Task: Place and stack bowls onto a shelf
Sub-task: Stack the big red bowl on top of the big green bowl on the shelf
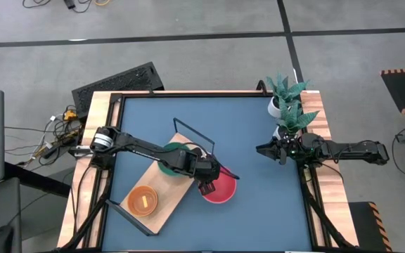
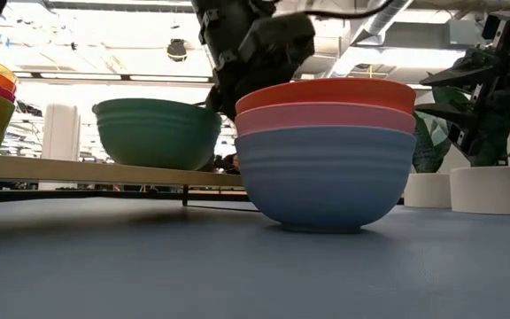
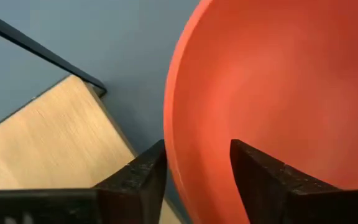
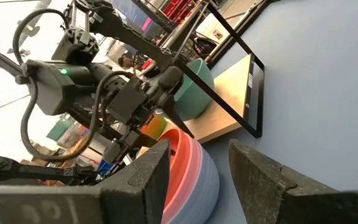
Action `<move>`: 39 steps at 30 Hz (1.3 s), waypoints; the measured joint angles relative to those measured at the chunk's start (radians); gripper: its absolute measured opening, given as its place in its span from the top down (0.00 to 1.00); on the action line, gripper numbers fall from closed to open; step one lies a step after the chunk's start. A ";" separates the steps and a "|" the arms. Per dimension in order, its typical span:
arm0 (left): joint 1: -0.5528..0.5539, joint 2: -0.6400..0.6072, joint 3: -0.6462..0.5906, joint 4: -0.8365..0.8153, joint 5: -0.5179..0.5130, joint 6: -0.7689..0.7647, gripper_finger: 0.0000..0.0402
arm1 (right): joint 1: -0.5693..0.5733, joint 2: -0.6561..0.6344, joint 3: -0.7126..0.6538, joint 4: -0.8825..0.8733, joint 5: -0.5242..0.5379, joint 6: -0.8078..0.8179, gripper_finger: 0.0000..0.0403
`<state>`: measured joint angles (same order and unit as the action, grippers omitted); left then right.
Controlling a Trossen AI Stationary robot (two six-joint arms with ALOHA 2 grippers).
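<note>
Three bowls are nested on the blue table, a red bowl on a pink one in a pale blue one. My left gripper is open above this stack, one finger inside the red bowl and one outside. The light-wood shelf lies slantwise to their left. It carries a teal bowl and an orange-topped stack. My right gripper waits open at the table's right edge, holding nothing. My left gripper straddles the red bowl's rim on the side toward the shelf, one finger inside the bowl and one outside. The fingers slant down from above. I cannot tell whether either finger touches the rim. The bowl rests nested in the stack.
Two white pots with green plants stand at the table's far right corner, close to my right arm. The shelf's black wire frame rises at its far end. Bare blue tabletop lies to the right of and nearer than the stack.
</note>
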<state>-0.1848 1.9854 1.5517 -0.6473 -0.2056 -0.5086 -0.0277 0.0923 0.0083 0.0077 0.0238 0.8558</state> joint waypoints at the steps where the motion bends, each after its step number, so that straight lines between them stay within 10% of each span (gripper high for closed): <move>1: 0.000 -0.001 0.000 0.002 -0.006 -0.005 0.62 | 0.000 0.000 0.000 0.000 0.000 0.000 0.53; 19: 0.002 -0.011 0.058 -0.019 -0.049 0.041 0.98 | -0.001 0.000 0.000 0.000 0.000 0.000 0.53; 39: 0.006 -0.016 0.224 -0.079 0.017 -0.047 1.00 | -0.001 0.000 0.000 0.000 0.000 0.000 0.53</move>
<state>-0.1787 1.9697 1.7759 -0.7264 -0.1881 -0.5556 -0.0284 0.0922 0.0082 0.0078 0.0242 0.8555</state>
